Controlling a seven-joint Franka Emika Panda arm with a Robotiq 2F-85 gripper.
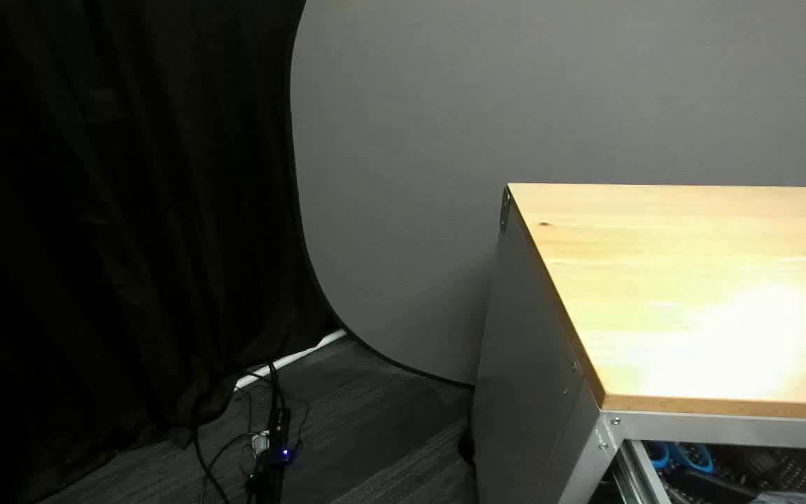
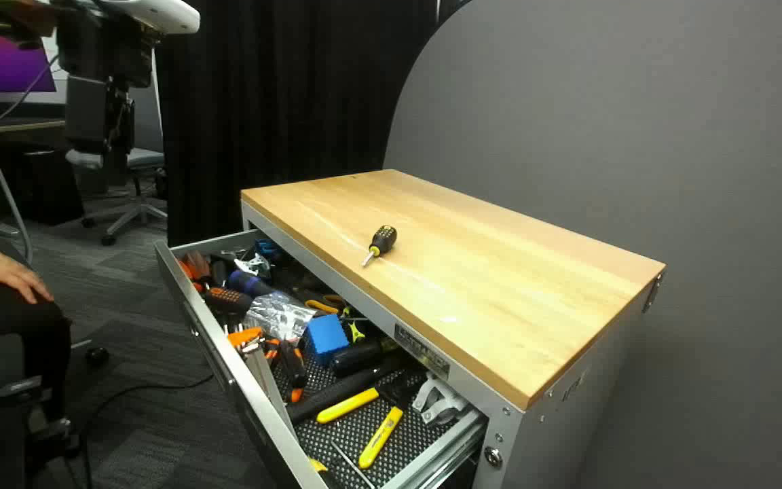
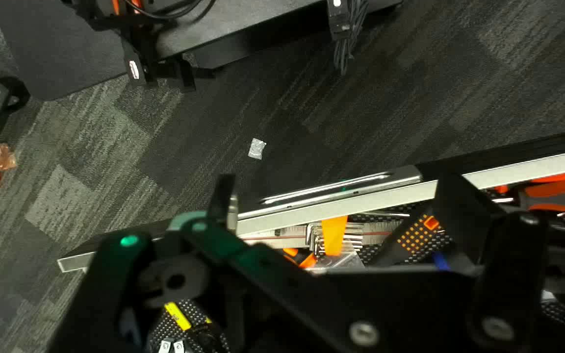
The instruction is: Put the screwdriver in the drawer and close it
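The screwdriver [image 2: 383, 240] has a short black handle with yellow marks and a metal tip. It lies on the light wood top [image 2: 472, 272] of the grey cabinet, near the edge above the drawer. The drawer [image 2: 231, 367] is pulled open and full of tools; its rim [image 3: 385, 199] crosses the wrist view, and a corner of it [image 1: 644, 476] shows in an exterior view. My gripper [image 2: 100, 159] hangs high at the upper left, apart from the screwdriver. In the wrist view the gripper's fingers [image 3: 341, 211] are wide apart with nothing held, above the drawer front.
The drawer holds yellow-handled pliers [image 2: 360, 421], a blue block [image 2: 326, 337] and a clear plastic bag [image 2: 279, 314]. A person's hand [image 2: 1, 275] rests at the left. A grey panel [image 2: 601, 136] stands behind the cabinet, beside a black curtain [image 2: 282, 102].
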